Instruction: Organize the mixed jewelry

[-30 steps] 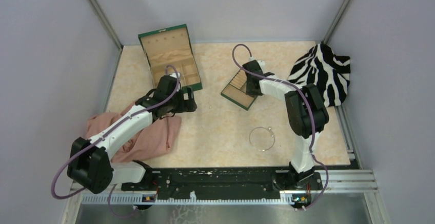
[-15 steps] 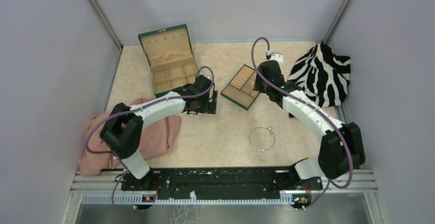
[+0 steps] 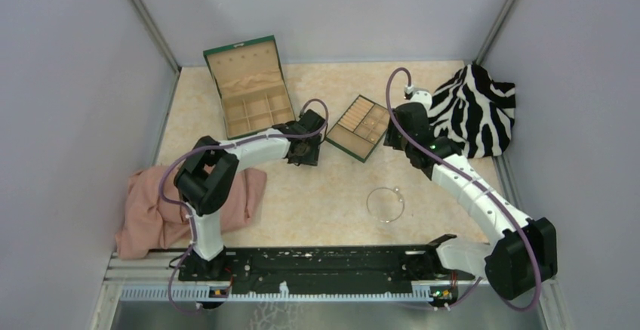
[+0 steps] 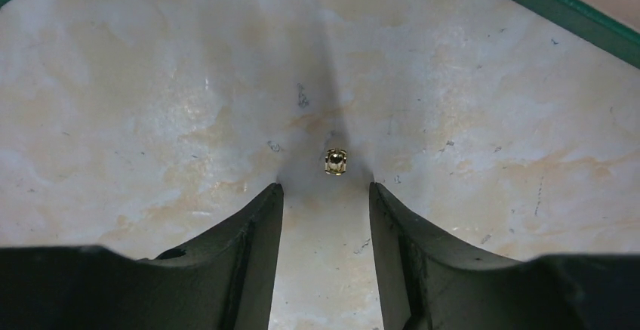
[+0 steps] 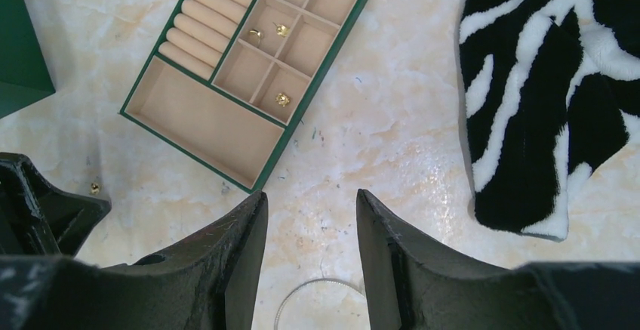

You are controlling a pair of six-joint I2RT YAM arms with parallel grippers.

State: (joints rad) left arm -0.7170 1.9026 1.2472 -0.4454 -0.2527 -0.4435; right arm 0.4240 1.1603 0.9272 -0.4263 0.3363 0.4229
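A tiny gold bead (image 4: 336, 161) lies on the marble table just beyond my left gripper's (image 4: 326, 188) tips. That gripper is open, low over the table, with nothing between its fingers. It sits between the green box (image 3: 253, 88) and the tan compartment tray (image 3: 341, 140). The same bead (image 5: 95, 188) shows in the right wrist view beside the left gripper. Three gold pieces (image 5: 282, 100) rest in the tray's (image 5: 196, 118) small compartments. My right gripper (image 5: 311, 194) is open and empty, just right of the tray. The silvery wire hoop (image 3: 386, 204) lies on the table nearer the arm bases.
A zebra-striped cloth (image 3: 475, 107) is bunched at the back right, close to the right arm. A pink cloth (image 3: 189, 205) lies at the front left under the left arm. The green box stands open at the back left. Grey walls enclose the table.
My left gripper has reached right, from beside the box to the bead near the tray, and its jaws have narrowed. My right gripper has drawn back off the tray to its right side.
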